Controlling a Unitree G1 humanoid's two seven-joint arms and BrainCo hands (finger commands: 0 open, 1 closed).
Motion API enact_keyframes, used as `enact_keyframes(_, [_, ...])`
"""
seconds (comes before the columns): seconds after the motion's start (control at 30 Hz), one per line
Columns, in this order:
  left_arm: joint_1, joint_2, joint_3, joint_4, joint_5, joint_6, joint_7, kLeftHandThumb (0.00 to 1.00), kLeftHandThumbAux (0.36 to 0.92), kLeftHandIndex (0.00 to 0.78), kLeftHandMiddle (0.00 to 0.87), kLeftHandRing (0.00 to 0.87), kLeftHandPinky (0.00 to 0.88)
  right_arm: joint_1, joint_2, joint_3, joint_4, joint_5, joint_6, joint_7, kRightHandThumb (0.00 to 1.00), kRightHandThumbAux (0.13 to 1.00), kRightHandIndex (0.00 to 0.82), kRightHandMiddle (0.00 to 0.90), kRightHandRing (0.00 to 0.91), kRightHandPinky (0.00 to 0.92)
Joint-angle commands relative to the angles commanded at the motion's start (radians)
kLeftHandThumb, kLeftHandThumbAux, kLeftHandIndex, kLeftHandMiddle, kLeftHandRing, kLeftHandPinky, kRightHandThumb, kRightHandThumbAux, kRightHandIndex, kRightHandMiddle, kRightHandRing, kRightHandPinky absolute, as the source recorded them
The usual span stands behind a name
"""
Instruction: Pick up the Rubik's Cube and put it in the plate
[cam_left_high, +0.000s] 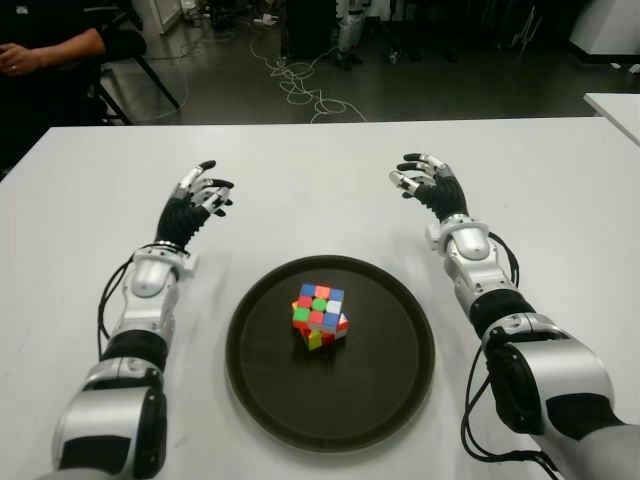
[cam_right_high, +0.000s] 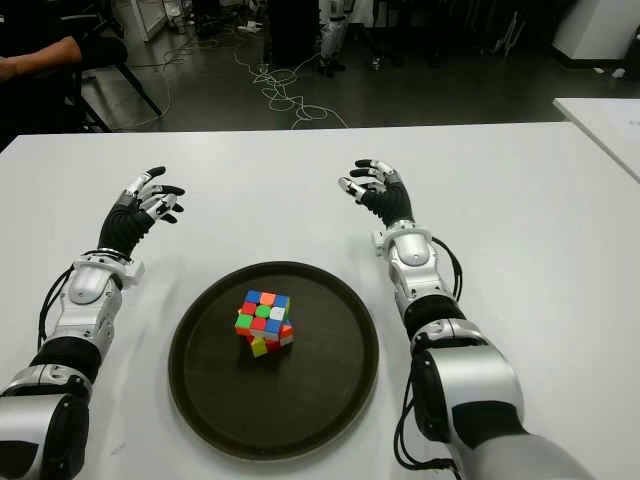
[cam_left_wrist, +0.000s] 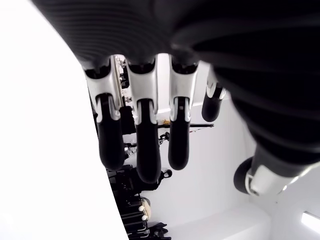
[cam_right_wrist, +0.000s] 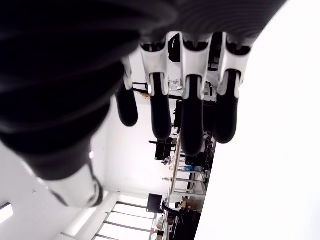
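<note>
The table (cam_left_high: 330, 180) looks smooth, matt white. The round dark plate (cam_left_high: 270, 400) has a dull plastic sheen. The cube (cam_left_high: 320, 315) shows glossy coloured plastic. Both arms wear shiny silver shells.

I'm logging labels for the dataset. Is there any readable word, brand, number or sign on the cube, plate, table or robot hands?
No readable text in any view.
Cube: plain coloured stickers, no print.
Plate: bare and dark, unmarked.
Table: blank white.
Left robot hand and right robot hand: both open, no legible markings.
</note>
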Motion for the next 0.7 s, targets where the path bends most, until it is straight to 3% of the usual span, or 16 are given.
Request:
enact_keyframes(0.63, [0.000,0.004,0.003,0.004,-0.001,-0.002,-0.004,0.101,0.573,0.127,0.344,0.412,0.437,0.004,0.008,-0.001,-0.002,-0.007,-0.028,-0.025,0.292,0.740,0.330,0.374,0.423,0.482])
enact_keyframes(0.7, [0.000,0.006,0.001,0.005,0.002,-0.001,-0.002,0.101,0.581,0.129,0.347,0.413,0.440,0.004,0.008,-0.001,-0.001,-0.007,-0.030,-0.027,0.479,0.735,0.369,0.375,0.425,0.492])
